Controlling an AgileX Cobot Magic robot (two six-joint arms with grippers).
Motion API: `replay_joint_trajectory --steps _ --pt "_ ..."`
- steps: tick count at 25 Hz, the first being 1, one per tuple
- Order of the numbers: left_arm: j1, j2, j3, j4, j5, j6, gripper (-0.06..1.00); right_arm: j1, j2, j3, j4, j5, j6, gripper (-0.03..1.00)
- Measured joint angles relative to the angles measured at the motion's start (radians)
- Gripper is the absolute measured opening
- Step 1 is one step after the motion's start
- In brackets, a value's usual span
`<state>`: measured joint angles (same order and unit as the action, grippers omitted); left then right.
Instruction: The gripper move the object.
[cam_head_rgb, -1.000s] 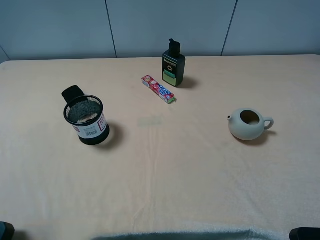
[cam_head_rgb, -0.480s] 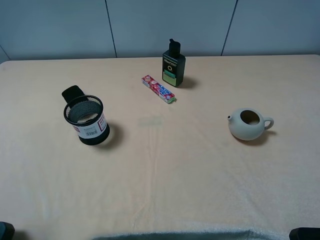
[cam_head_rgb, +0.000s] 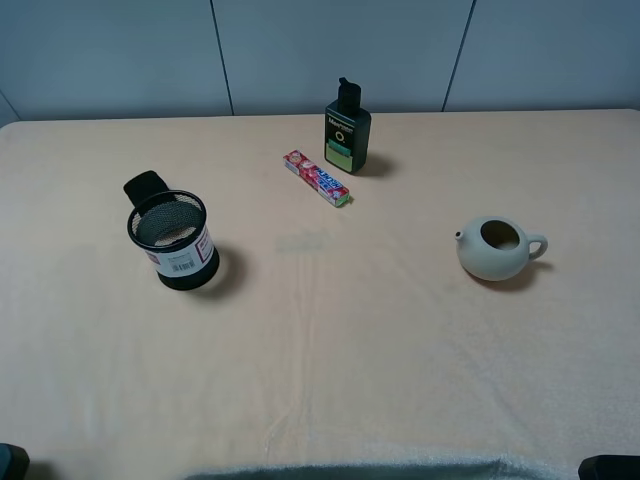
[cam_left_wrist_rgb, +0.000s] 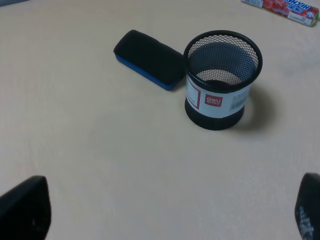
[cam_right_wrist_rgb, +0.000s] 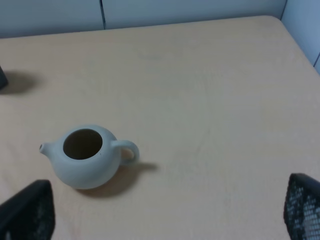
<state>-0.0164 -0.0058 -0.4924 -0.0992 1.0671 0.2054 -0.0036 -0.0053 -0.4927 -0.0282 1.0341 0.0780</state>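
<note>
The black wire-mesh pen cup (cam_head_rgb: 174, 240) stands upright on the left of the table, its white and red barcode label facing the front. It also shows in the left wrist view (cam_left_wrist_rgb: 219, 80). My left gripper (cam_left_wrist_rgb: 165, 210) is open and empty, well back from the cup, with its fingertips (cam_left_wrist_rgb: 25, 210) wide apart at the frame's corners. My right gripper (cam_right_wrist_rgb: 165, 210) is open and empty, back from the pale blue-grey teapot (cam_right_wrist_rgb: 86, 156). In the exterior high view only dark bits of the arms show at the bottom corners.
A black and blue eraser (cam_left_wrist_rgb: 148, 59) lies just behind the cup (cam_head_rgb: 146, 186). A dark green bottle (cam_head_rgb: 346, 129) and a red candy pack (cam_head_rgb: 316, 178) sit at the back middle. The pale blue-grey teapot (cam_head_rgb: 497, 247) stands at the right. The table has a beige cloth (cam_head_rgb: 330, 350).
</note>
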Motion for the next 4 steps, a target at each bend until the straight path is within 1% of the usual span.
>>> replay_joint_trajectory --steps 4 --pt "0.0 0.0 0.0 0.0 0.0 0.0 0.99 0.0 0.0 0.0 0.0 0.0 -0.001 0.69"
